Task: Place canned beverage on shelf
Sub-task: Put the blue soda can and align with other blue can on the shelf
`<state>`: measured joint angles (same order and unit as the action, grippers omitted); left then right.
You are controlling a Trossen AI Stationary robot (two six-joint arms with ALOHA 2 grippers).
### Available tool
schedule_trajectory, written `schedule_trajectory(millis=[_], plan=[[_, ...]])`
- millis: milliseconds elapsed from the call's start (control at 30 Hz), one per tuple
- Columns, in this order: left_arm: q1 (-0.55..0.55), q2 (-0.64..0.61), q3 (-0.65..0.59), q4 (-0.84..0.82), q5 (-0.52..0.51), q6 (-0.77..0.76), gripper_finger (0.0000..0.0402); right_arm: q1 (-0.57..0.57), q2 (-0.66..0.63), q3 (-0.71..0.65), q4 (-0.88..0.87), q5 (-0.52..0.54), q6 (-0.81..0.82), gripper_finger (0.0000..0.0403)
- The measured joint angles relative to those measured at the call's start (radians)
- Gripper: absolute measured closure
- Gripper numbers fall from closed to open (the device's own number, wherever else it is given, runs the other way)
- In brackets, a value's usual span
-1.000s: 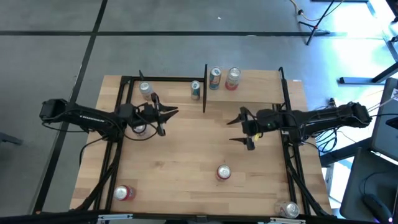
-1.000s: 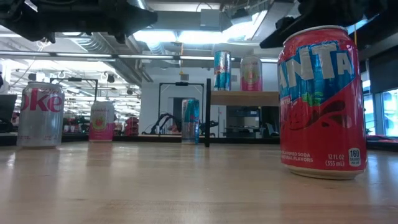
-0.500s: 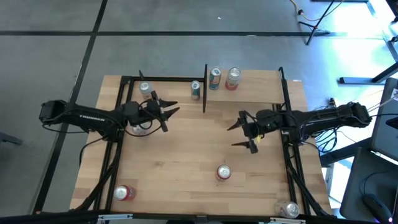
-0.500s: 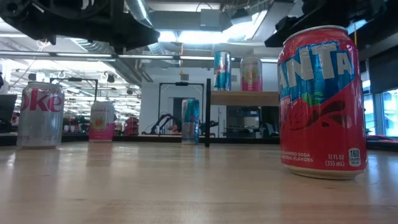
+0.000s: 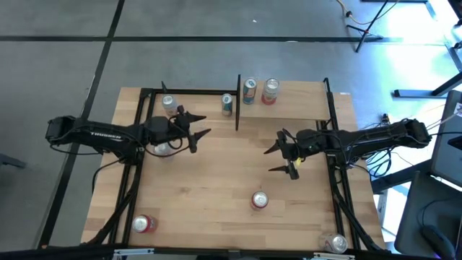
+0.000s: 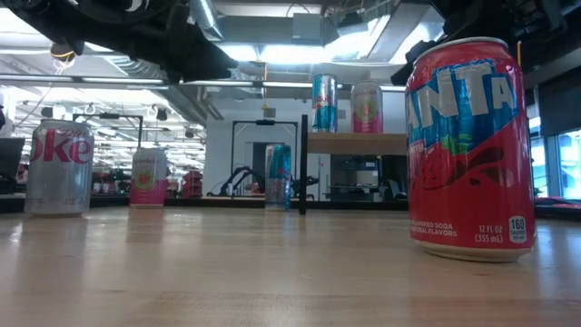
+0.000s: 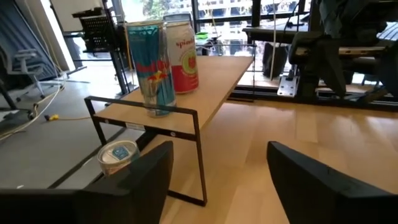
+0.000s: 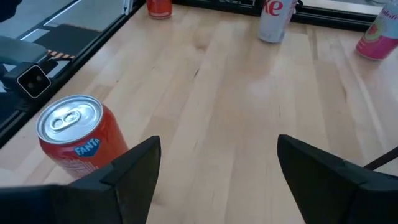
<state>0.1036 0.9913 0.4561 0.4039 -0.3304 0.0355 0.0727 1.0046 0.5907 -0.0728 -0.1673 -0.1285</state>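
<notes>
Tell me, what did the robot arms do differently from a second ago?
The left gripper opened its fingers and slid toward the shelf, leaving the silver can on the table. The right gripper stayed open, barely shifting. All cans stayed put.

The light-wood table [image 5: 216, 180] is carrying the shelf [image 5: 289, 105] at its far edge, two cans [image 5: 259, 92] standing on it; other cans are sitting along the table's edges and near corners.
</notes>
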Motion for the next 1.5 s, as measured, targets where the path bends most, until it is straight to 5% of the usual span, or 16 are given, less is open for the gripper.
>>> schedule_trajectory(millis=[233,633,933,1233,1500], plan=[[0.001,0.019,0.001,0.043,0.095,0.027,0.0144,0.0,0.022,0.0,-0.002,0.0,0.045,0.01],[0.138,0.105,0.022,0.028,0.09,-0.07,0.0126,0.0,0.094,0.0,0.029,-0.001,0.072,0.01],[0.244,0.301,0.155,0.017,0.093,-0.106,0.0028,0.0,0.093,0.0,0.044,-0.001,0.072,0.01],[0.314,0.52,0.305,0.013,0.067,-0.066,0.0021,0.0,0.093,0.0,0.047,-0.002,0.073,0.01],[0.41,0.673,0.418,-0.03,0.158,-0.107,0.0021,0.0,0.093,0.0,0.046,-0.002,0.079,0.01]])
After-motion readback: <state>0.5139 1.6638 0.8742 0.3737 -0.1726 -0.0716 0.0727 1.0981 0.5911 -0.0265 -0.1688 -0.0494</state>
